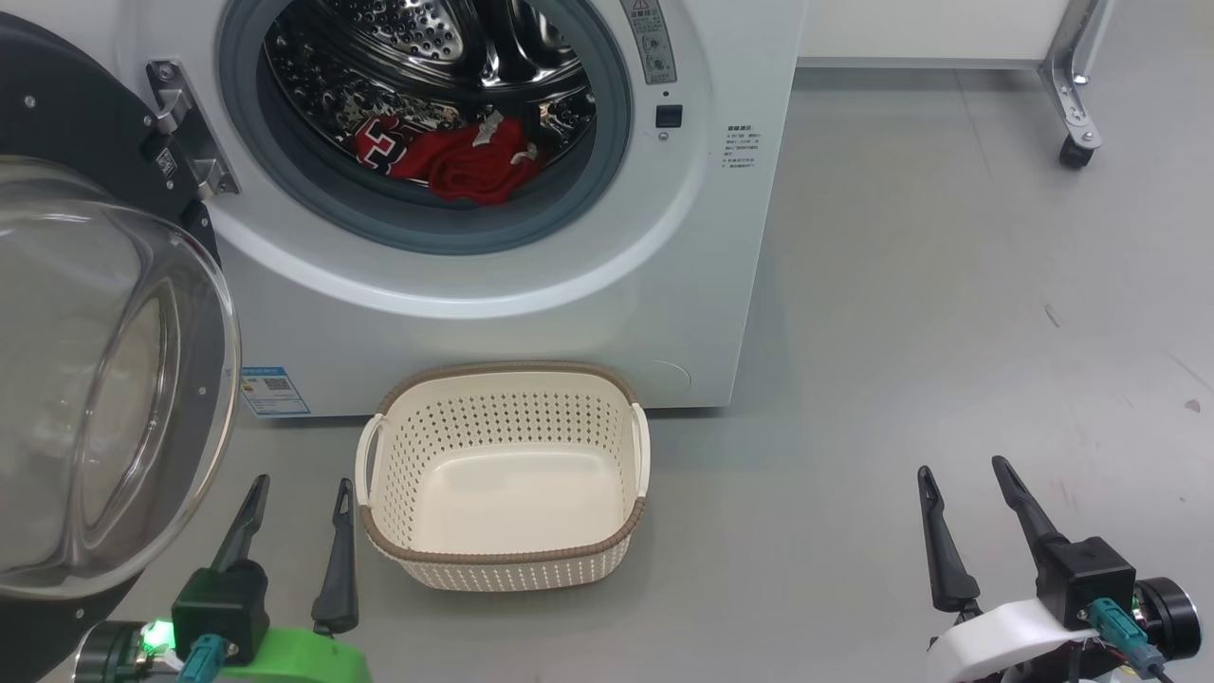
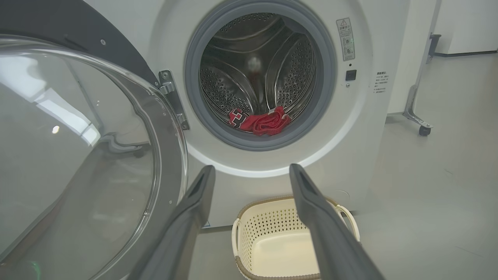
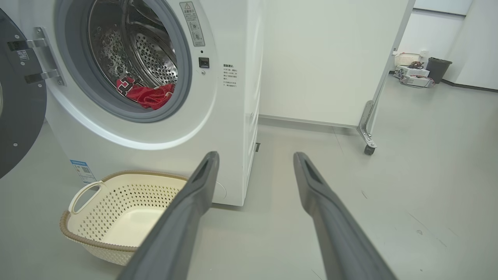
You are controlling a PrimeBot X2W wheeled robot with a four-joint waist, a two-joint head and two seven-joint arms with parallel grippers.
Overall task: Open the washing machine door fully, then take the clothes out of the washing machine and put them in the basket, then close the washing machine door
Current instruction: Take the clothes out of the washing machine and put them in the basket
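You have bright, even, cool light in all views; shadows on the floor (image 1: pixel 901 332) around the washing machine (image 1: pixel 569 313) are faint and soft; its drum (image 1: pixel 427 47) sparkles with small glints; left of it, the washing machine door (image 2: pixel 78 155) mirrors pale bright patches; both wrist views bow the machine's straight edges.

Left hand (image 1: pixel 302 486) and right hand (image 1: pixel 960 467) both hang low, fingers spread, empty.

Clothes (image 1: pixel 455 161) lay inside the washing machine (image 1: pixel 616 285); basket (image 1: pixel 512 417) stood on the floor (image 1: pixel 901 332) before it; door (image 1: pixel 95 379) stood open at left.
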